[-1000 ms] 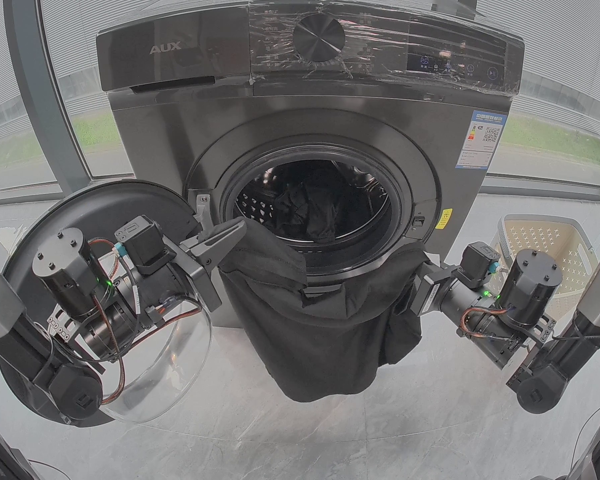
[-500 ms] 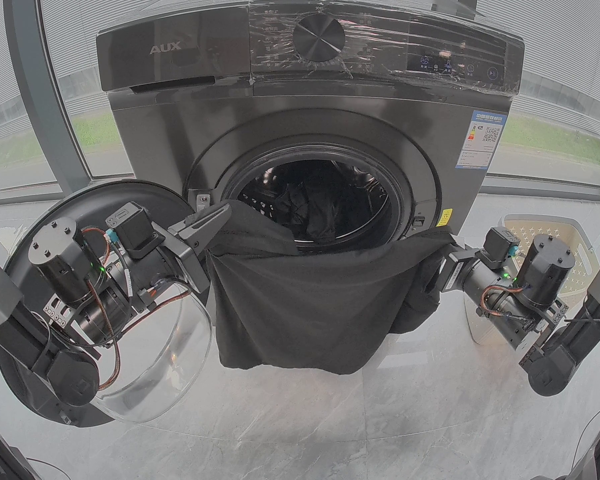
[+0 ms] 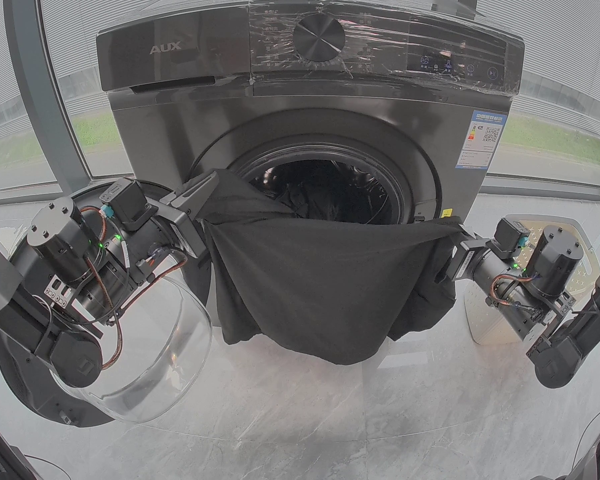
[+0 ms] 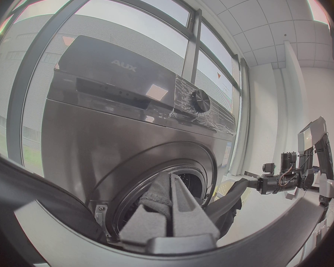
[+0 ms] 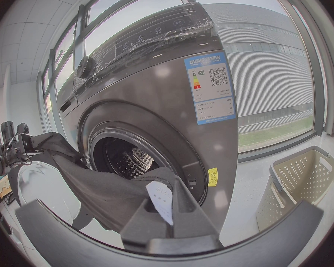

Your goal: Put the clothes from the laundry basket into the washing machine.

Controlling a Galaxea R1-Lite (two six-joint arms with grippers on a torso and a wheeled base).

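Observation:
A black garment [image 3: 320, 281] hangs spread in front of the washing machine [image 3: 300, 101] door opening [image 3: 327, 188]. My left gripper [image 3: 203, 191] is shut on its left top corner, at the left of the opening. My right gripper [image 3: 455, 235] is shut on its right top corner, at the right of the opening. The left wrist view shows the cloth pinched between the fingers [image 4: 163, 193]. The right wrist view shows cloth and a white label [image 5: 160, 199] in the jaws. Dark clothes [image 3: 320, 195] lie inside the drum. The beige laundry basket [image 3: 577, 235] stands on the floor at the right.
The machine's round door [image 3: 113, 341] stands swung open at the left, behind my left arm. Pale tiled floor [image 3: 353, 421] lies below the garment. Windows surround the machine.
Both grippers have risen and moved apart, stretching the black garment taut and lifting its hem. Its top edge now covers the lower half of the opening.

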